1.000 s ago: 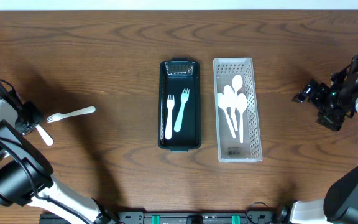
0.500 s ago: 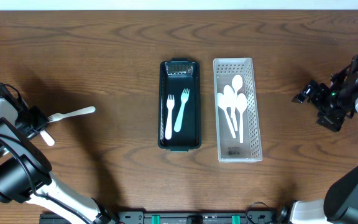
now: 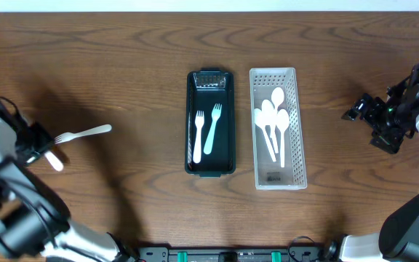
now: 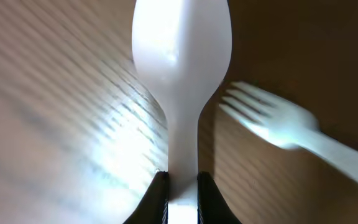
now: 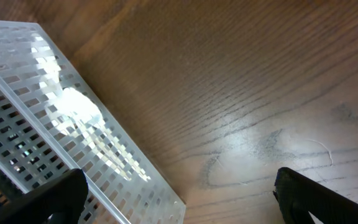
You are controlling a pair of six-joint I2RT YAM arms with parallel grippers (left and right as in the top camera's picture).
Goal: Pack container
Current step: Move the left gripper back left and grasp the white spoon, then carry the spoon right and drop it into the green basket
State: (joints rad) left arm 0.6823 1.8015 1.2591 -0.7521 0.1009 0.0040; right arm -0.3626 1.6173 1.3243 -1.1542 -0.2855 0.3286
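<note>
Your worktop (image 3: 122, 58) carries a white basket (image 3: 294, 145) of spoons (image 3: 271, 120) centre-right. The dark container (image 3: 190, 124) just left of it holds two forks (image 3: 206, 131). Right gripper (image 3: 356, 109) is released at the right edge. Left gripper (image 4: 180, 193), far left, clenches a spoon (image 4: 182, 56), with a loose fork (image 3: 86, 133) just beside.

The overhead camera is looking straight down on the whole table (image 3: 122, 44). The left wrist camera is sitting very close over a white spoon (image 4: 180, 56) and fork (image 4: 291, 134); the right is facing the perforated basket (image 5: 104, 168), shared with overhead.

The dark tray (image 3: 190, 116) holds two forks (image 3: 210, 129), the white basket (image 3: 273, 71) spoons (image 3: 273, 120).
</note>
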